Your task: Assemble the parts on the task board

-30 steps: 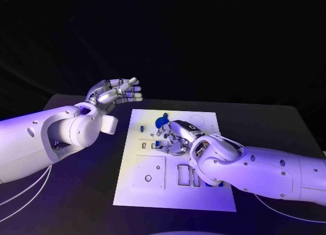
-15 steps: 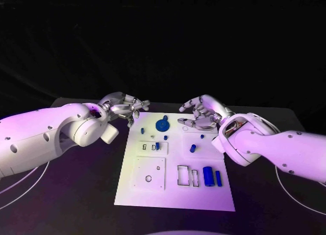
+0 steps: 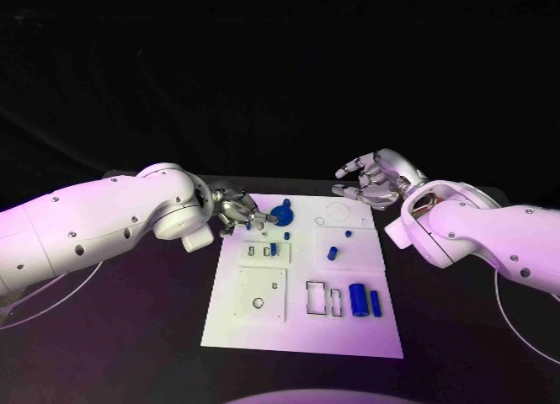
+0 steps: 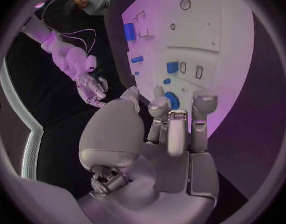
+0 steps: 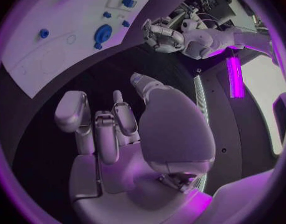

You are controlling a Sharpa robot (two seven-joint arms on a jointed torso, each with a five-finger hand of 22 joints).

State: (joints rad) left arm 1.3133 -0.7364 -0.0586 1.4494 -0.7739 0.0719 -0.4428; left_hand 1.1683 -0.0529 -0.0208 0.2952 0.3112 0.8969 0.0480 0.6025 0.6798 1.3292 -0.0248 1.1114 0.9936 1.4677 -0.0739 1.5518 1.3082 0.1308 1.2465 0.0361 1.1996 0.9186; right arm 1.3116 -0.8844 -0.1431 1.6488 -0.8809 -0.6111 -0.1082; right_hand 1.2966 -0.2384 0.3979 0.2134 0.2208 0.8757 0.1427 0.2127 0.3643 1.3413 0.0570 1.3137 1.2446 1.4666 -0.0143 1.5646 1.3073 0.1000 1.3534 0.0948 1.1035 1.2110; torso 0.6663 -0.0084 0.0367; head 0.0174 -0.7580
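The white board [image 3: 306,278] lies mid-table with blue parts [image 3: 356,300] scattered across it; several cut-outs look unfilled, so most assembly seems left. The left hand [image 3: 237,210] hovers at the board's far left corner beside the round blue disc [image 3: 281,215], fingers apart, holding nothing. The right hand [image 3: 375,181] hangs beyond the board's far edge, fingers loosely spread, probably empty

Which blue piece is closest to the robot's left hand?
The small blue peg at the board's far left, right under the left hand's fingers; the other parts lie farther away.
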